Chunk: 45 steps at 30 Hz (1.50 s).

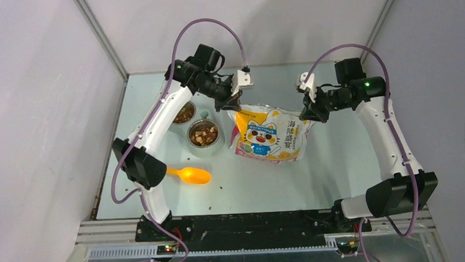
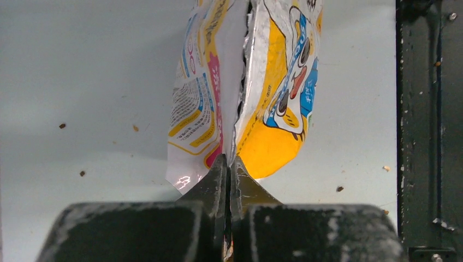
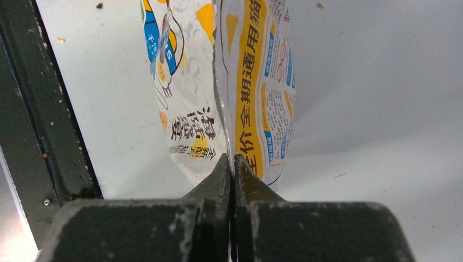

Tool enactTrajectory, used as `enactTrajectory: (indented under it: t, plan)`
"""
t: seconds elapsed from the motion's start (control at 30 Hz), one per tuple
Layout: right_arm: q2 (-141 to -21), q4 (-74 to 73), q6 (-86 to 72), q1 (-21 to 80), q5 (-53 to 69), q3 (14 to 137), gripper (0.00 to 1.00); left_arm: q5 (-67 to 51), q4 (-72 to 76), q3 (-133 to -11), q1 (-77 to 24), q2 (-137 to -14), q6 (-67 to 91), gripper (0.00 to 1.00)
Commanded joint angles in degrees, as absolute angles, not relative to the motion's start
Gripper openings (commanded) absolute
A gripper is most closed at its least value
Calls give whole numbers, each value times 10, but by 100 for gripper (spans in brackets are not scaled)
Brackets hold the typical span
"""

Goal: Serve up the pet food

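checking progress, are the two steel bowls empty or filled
Not empty: kibble shows in the near bowl and the far bowl.

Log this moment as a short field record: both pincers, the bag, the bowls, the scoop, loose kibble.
left pincer: shut on one upper corner of the bag
right pincer: shut on the bag's other upper corner
bag: held between the two arms, cat print facing the top camera
near bowl: holds pet food
far bowl: also holds kibble, partly hidden by the left arm
scoop: lying on the table, apart from both bowls, ungripped
stray bits: a few scattered on the table
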<state>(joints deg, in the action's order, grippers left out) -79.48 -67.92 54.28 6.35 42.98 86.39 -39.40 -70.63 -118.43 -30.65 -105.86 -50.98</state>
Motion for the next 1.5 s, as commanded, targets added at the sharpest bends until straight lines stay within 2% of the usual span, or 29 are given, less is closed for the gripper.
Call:
enactTrajectory:
  t: [0.0, 0.1, 0.43, 0.47, 0.5, 0.53, 0.57, 0.6, 0.67, 0.87, 1.1, 1.17, 1.2, 1.27, 1.33, 1.43, 1.47]
  plan:
    - [-768, -684, 556, 10, 445, 891, 0, -375, -670, -1196, -258, -1044, -459, 0]
    - [-762, -666, 535, -20, 462, 882, 0, -365, -643, -1164, -244, -1028, -439, 0]
    - [-770, -613, 506, 45, 458, 866, 2, -403, -659, -1151, -279, -1028, -437, 0]
    - [-771, -614, 511, 48, 456, 866, 13, -416, -664, -1150, -279, -1026, -444, 3]
    - [-771, -616, 513, 50, 452, 865, 18, -421, -665, -1146, -280, -1025, -452, 16]
    - [-772, -617, 516, 54, 450, 865, 26, -429, -663, -1143, -282, -1023, -453, 25]
    - [-773, -616, 517, 56, 449, 864, 30, -434, -656, -1137, -284, -1021, -458, 31]
    - [-775, -615, 518, 60, 449, 863, 35, -442, -652, -1135, -289, -1019, -461, 34]
    - [-778, -607, 516, 70, 447, 863, 38, -446, -642, -1135, -302, -1023, -473, 37]
    - [-796, -586, 509, 103, 434, 868, 38, -455, -593, -1138, -332, -1040, -464, 38]
    - [-796, -579, 508, 107, 423, 870, 33, -467, -543, -1133, -335, -1043, -427, 33]
    - [-796, -579, 508, 106, 423, 868, 32, -470, -543, -1132, -336, -1045, -428, 25]
    - [-796, -580, 508, 106, 422, 867, 31, -470, -546, -1131, -335, -1046, -432, 17]
    - [-794, -582, 508, 105, 417, 868, 27, -461, -559, -1130, -335, -1046, -444, 7]
    - [-788, -589, 514, 97, 413, 870, 20, -444, -580, -1132, -331, -1044, -458, 1]
    - [-777, -603, 529, 75, 424, 870, 12, -431, -605, -1130, -308, -1037, -467, 0]
    - [-775, -609, 532, 63, 427, 870, 7, -427, -608, -1128, -302, -1036, -468, 0]
